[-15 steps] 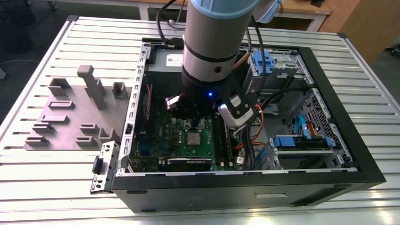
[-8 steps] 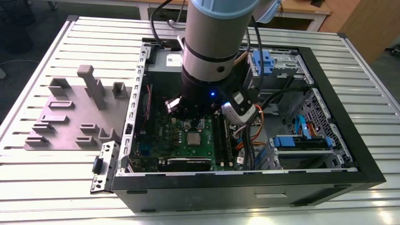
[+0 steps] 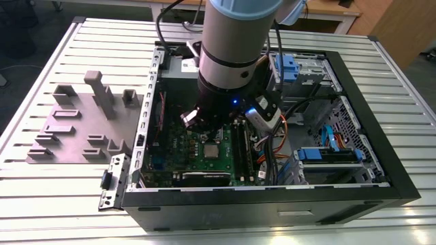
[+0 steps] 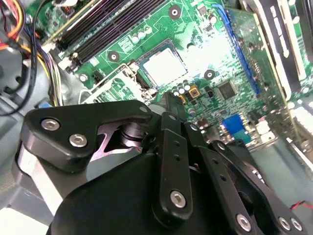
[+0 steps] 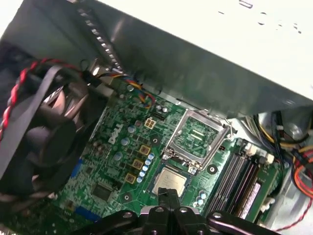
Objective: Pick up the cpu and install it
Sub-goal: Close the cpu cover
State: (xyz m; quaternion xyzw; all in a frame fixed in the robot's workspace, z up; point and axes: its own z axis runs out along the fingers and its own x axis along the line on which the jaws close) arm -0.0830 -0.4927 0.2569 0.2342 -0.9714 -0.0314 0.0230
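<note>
1. Exterior view: even light; table bright, motherboard shadowed under arm.
2. Second wrist view: glare washes out cpu.
3. First wrist view: case wall overexposed, fan dim.

The cpu, a small flat square chip with a dull silver-grey top, is lying level on the green motherboard, top facing up, just beside the opened socket frame.

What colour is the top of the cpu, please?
The cpu is dull silver-grey, clearest in the first wrist view.
</note>
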